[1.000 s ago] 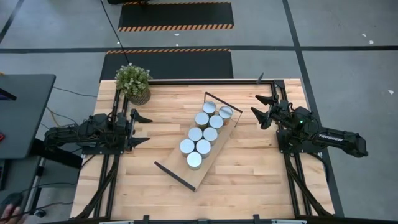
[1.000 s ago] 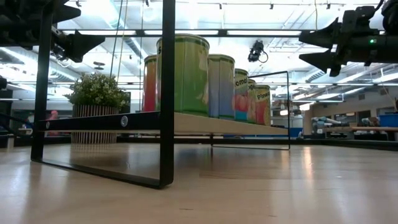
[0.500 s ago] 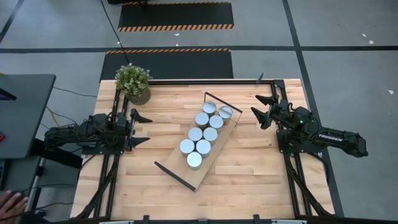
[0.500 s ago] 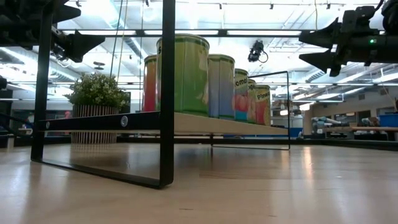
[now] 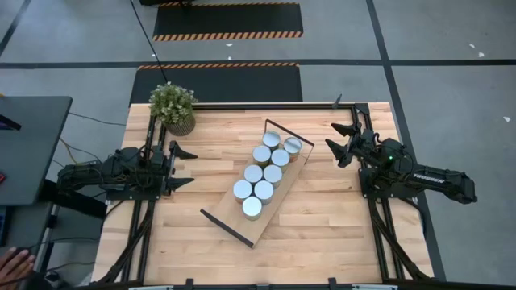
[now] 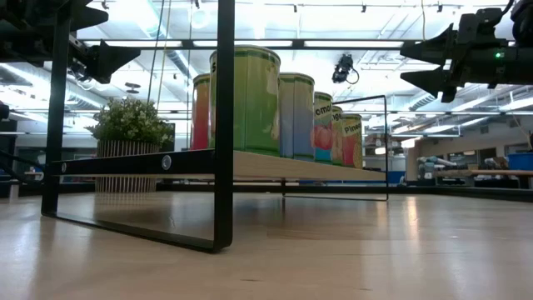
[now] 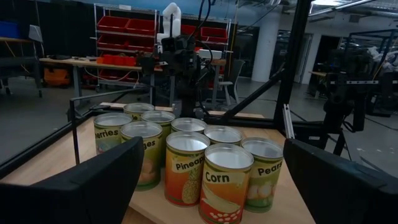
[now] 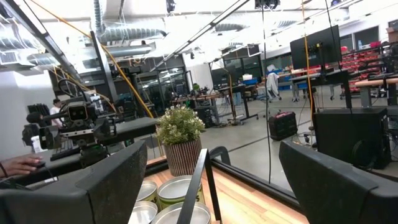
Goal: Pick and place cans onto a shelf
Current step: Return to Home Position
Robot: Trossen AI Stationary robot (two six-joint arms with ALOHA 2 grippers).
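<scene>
Several cans [image 5: 263, 171] with silver tops stand upright in two rows on the light-wood shelf [image 5: 274, 211], which lies slantwise mid-table on its black wire end frames [image 5: 226, 226]. The left wrist view shows their labelled sides [image 7: 186, 167]; the low view shows them on the raised board [image 6: 250, 100]. My left gripper [image 5: 185, 167] is open and empty at the table's left, pointing toward the shelf. My right gripper [image 5: 339, 143] is open and empty at the table's right, near the shelf's far end.
A potted green plant [image 5: 173, 107] stands at the table's far left corner. Bare tabletop [image 5: 330, 225] lies on the near side and between each gripper and the shelf. A person's hand [image 5: 14, 262] shows beyond the table's near left corner.
</scene>
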